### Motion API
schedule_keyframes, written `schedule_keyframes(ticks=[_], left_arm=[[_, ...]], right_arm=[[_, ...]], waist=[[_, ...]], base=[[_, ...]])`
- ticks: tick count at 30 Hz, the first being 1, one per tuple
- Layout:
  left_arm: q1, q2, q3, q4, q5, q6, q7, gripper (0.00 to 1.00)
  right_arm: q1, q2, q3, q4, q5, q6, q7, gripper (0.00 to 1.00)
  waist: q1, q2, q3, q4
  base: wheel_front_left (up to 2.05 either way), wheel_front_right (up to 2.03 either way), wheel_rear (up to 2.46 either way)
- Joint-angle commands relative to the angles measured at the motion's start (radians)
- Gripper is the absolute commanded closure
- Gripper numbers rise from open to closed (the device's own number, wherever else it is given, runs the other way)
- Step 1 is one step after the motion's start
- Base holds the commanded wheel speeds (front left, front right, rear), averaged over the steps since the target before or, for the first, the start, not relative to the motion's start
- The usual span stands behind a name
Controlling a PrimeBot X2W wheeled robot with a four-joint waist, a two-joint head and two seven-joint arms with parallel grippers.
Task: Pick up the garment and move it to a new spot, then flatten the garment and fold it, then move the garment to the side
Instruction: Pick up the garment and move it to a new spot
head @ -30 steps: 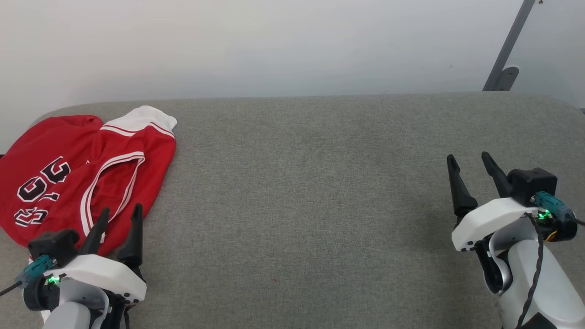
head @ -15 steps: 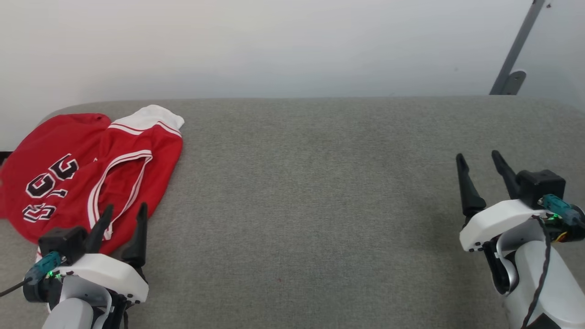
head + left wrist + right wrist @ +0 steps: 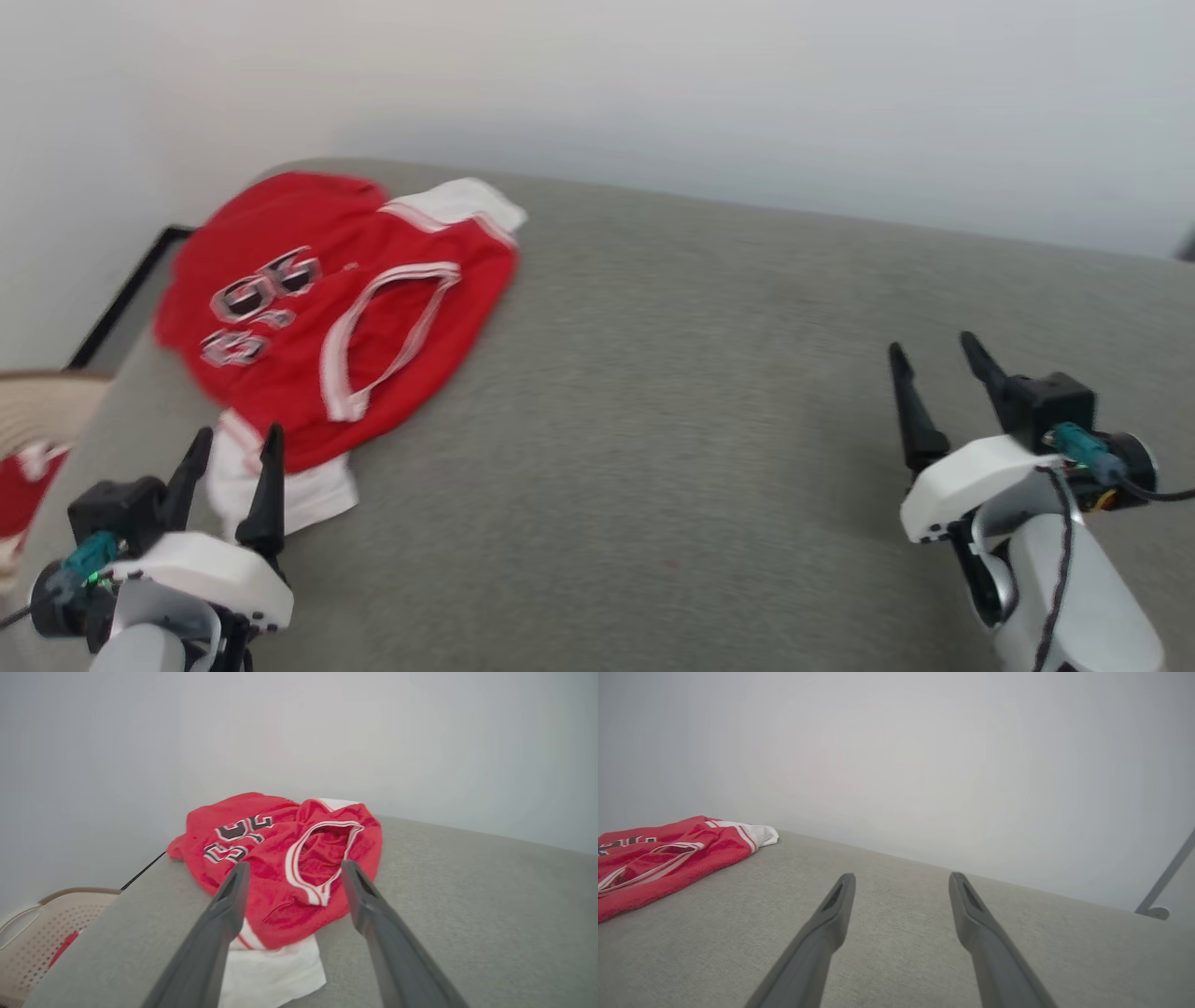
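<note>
The left arm [image 3: 191, 574] rises at the lower left of the head view, its white wrist level, its jaws spread apart with nothing between them, the two dark fingers [image 3: 270, 485] pointing up and forward. The right arm [image 3: 1074, 579] rises at the lower right, wrist tipped leftward, jaws likewise parted and empty.

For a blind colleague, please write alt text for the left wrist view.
A crumpled red jersey T-shirt with white sleeves lies at the far end of a grey padded surface, just ahead of the open left gripper. A beige perforated basket sits lower left.
</note>
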Motion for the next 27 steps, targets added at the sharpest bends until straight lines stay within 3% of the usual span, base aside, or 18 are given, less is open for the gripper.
schedule_keyframes(ticks=[1,10,16,21,25,27], left_arm=[[0.018,-0.004,0.009,-0.005,0.023,0.002,-0.009,0.0],[0.065,-0.085,0.117,-0.029,0.059,0.002,-0.01,0.0],[0.124,-0.157,0.234,-0.094,0.07,0.002,-0.01,0.0],[0.162,-0.191,0.254,-0.125,0.078,0.002,-0.01,0.0],[0.137,-0.174,0.193,-0.113,0.074,0.002,-0.01,0.0],[0.115,-0.143,0.164,-0.112,0.061,0.002,-0.01,0.0]], right_arm=[[-0.01,0.007,0.008,0.005,-0.022,0.0,-0.01,0.0],[-0.019,0.031,0.103,0.018,0.012,0.0,-0.011,0.0],[-0.079,0.046,0.215,0.057,0.043,0.0,-0.011,0.0],[-0.117,0.056,0.26,0.076,0.066,0.0,-0.011,0.0],[-0.097,0.047,0.236,0.067,0.068,0.0,-0.011,0.0],[-0.095,0.053,0.234,0.057,0.058,0.0,-0.011,0.0]], waist=[[0.0,0.0,0.007,0.087],[0.0,0.0,0.02,0.286],[0.0,0.0,0.048,0.304],[0.0,0.0,0.057,0.302],[0.0,0.0,0.054,0.289],[0.0,0.0,0.07,0.245]], base=[[0.0,0.0,0.0],[0.0,0.0,0.0],[0.0,0.0,0.0],[0.0,0.0,0.0],[0.0,0.0,0.0],[0.0,0.0,0.0]])
